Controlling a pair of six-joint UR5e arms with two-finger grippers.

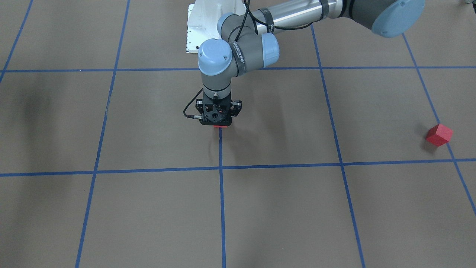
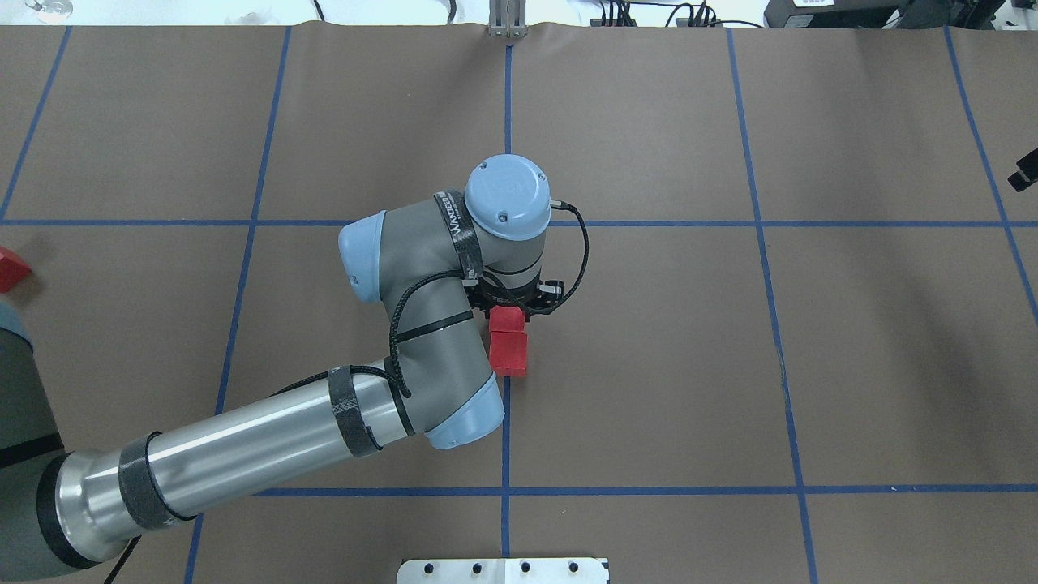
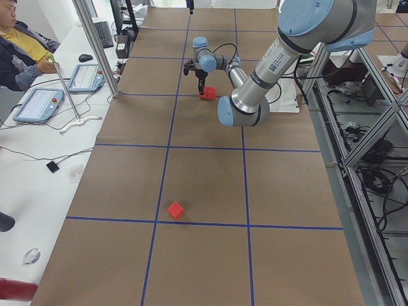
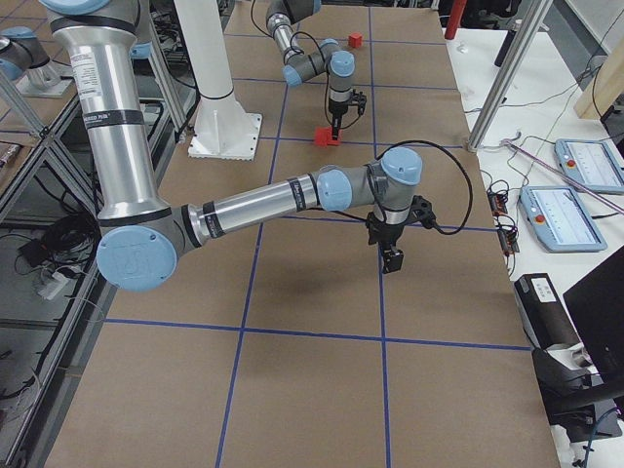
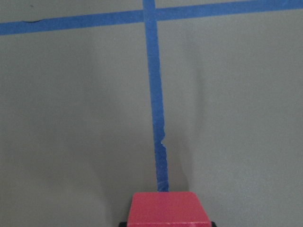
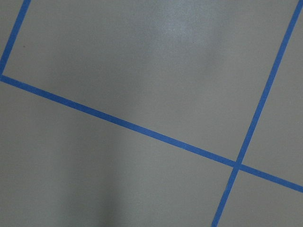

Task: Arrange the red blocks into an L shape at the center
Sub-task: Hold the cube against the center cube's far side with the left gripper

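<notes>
The left gripper (image 1: 219, 125) is clamping a red block (image 5: 169, 208), apparently touching a second block (image 2: 508, 355). The third block (image 1: 438, 134) is lying nearer this arm. The right gripper (image 4: 392, 259) is holding its fingers wide open.

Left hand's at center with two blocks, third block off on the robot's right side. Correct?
No: the third block lies on the robot's left side, per the overhead view. The rest holds: left hand at center with two blocks.
</notes>
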